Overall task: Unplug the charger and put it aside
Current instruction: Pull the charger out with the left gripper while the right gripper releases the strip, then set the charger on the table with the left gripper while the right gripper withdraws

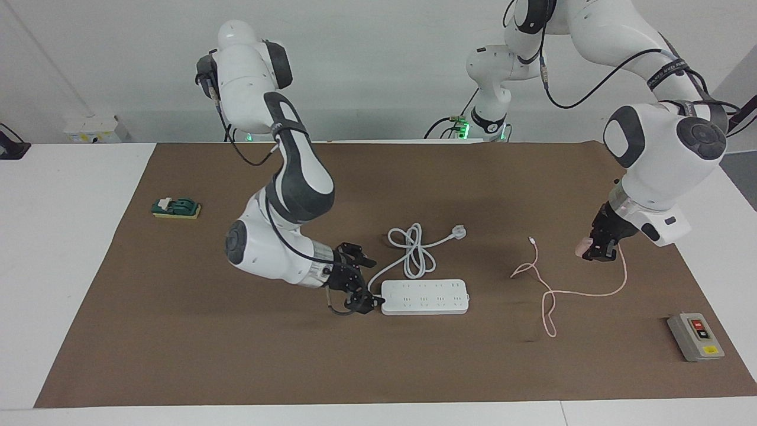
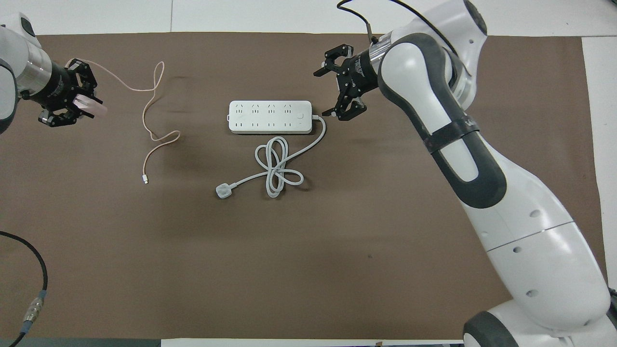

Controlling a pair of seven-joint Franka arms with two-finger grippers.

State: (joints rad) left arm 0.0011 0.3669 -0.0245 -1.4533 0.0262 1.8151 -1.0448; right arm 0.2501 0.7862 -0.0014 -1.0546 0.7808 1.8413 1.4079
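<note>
Charger (image 1: 583, 248) hangs pinched in the left gripper (image 1: 593, 251) above bare mat (image 1: 177, 331); right gripper (image 1: 362, 283) gapes beside the power strip (image 1: 424, 296).

Facing camera opposes overhead camera; both share the brown mat (image 1: 177, 331).
</note>
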